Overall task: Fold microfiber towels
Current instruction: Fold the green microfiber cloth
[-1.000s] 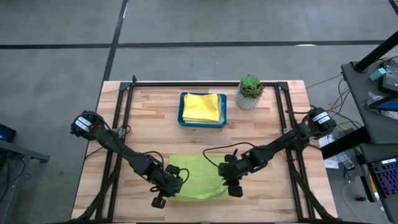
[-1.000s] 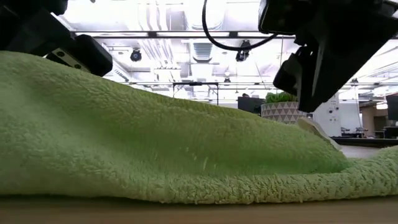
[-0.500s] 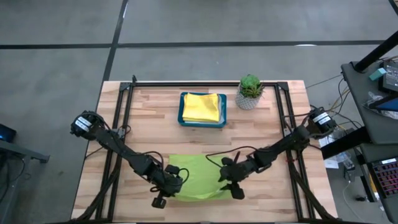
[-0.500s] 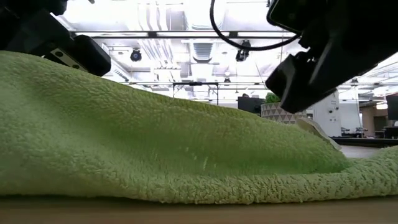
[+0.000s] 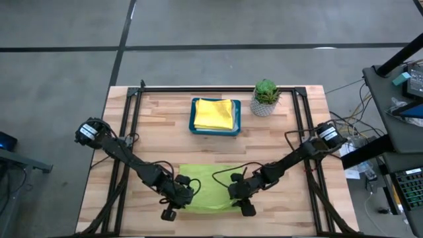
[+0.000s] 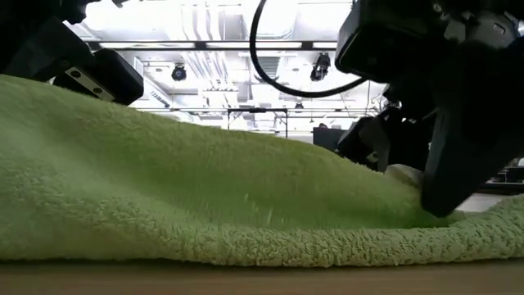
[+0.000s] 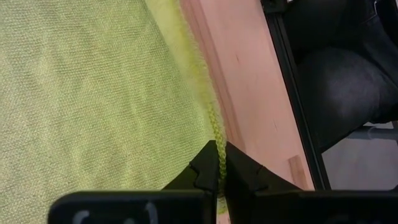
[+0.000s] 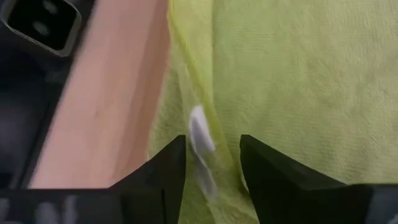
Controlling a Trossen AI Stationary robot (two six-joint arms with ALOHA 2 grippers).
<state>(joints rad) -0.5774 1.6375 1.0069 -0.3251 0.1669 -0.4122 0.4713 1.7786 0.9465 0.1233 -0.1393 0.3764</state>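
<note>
I see the lime green towel (image 5: 206, 189) spread at the near edge of the worktop (image 5: 165, 132), between both arms. My left gripper (image 7: 217, 163) has its jaws pinched tight on the towel's hemmed edge. My right gripper (image 8: 213, 163) has its jaws parted astride the same edge, beside a white label (image 8: 200, 133). A folded yellow towel (image 5: 216, 114) lies in the teal tray (image 5: 193, 119), near the potted plant (image 5: 266, 97).
</note>
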